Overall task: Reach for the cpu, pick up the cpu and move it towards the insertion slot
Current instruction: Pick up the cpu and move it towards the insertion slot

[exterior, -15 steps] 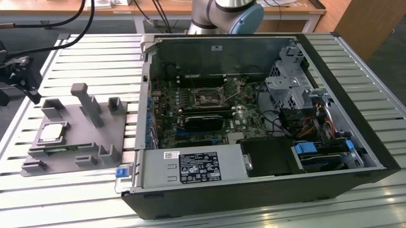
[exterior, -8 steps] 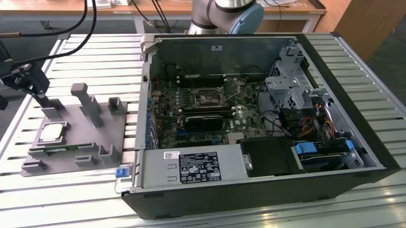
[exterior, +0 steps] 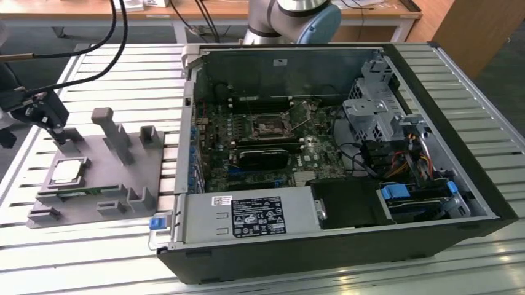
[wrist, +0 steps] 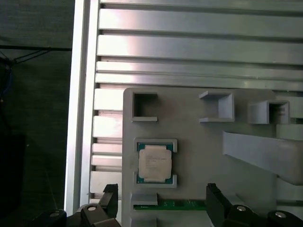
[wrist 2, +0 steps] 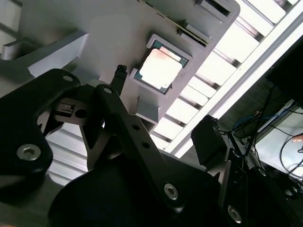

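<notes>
The black 2-finger gripper point(exterior: 48, 117) hangs over the far corner of the grey moulded fixture plate point(exterior: 94, 157), on the exterior view's left. The plate lies on the slatted aluminium table point(exterior: 90, 252), just beside the open black computer case point(exterior: 328, 261). The jaws stand wide apart and hold nothing. In the first wrist view the 2 dark fingertips point(wrist: 211, 193) show the green memory strip between them.

The cpu point(exterior: 67, 171), a small flat square chip with a silvery metal top and a green rim, sits flat in its square recess. The recess is close to the plate's edge on the exterior view's left, about halfway along that edge. A narrow green memory strip point(exterior: 78, 195) lies in a groove just beside it, toward the plate's near edge. In both wrist views the chip is apart from the fingers, and neither touches it.

The insertion slot point(exterior: 267, 128), a small square socket with a silvery metal frame round a dark centre, sits near the middle of the green motherboard point(exterior: 246, 160) inside the case, well apart from the chip.

I judge the task to be in its 1st step. The reach has brought the gripper near the chip, but it is above it and off to one side, not around it. The chip has not yet been gripped, lifted or carried to the socket.
</notes>
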`<state>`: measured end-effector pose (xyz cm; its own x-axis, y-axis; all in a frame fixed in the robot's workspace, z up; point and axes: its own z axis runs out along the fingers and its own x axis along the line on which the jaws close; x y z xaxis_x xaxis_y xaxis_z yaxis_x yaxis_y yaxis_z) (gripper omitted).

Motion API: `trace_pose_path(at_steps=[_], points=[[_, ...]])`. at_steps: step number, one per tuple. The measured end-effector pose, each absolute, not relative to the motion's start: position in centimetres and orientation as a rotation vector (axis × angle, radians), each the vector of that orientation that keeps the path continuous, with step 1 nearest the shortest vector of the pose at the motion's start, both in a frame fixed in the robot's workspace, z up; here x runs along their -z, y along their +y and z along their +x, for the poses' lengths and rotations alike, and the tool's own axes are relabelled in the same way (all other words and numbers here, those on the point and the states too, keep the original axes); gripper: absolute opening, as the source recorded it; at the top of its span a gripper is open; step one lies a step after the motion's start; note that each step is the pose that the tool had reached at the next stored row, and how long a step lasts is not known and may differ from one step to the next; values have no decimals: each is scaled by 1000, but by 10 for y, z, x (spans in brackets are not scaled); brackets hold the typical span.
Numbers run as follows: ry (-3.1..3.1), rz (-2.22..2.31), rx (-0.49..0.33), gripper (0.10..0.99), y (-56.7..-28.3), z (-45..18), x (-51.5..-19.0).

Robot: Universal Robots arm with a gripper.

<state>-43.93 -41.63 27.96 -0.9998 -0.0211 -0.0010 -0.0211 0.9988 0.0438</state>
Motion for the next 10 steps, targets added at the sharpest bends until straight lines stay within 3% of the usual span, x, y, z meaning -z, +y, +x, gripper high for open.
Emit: trace_pose_path(at_steps=[10], points=[[3140, -34, -69, 824, -420, -439, -265]])
